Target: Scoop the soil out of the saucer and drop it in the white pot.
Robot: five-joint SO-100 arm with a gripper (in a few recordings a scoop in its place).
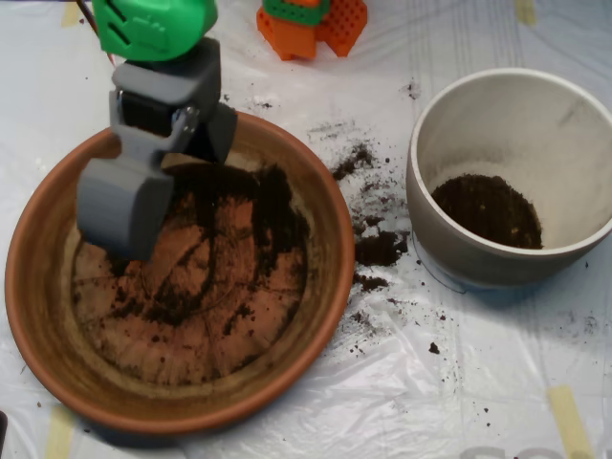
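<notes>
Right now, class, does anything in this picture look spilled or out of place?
Yes. Loose soil lies scattered on the white table cover between the saucer and the white pot, outside both. It looks dropped on the way across.

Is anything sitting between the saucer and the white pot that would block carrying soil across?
Nothing solid. Between the saucer and the white pot lies only spilled soil on the plastic sheet. The orange block sits farther back, off that line. The gripper is above the saucer.
</notes>
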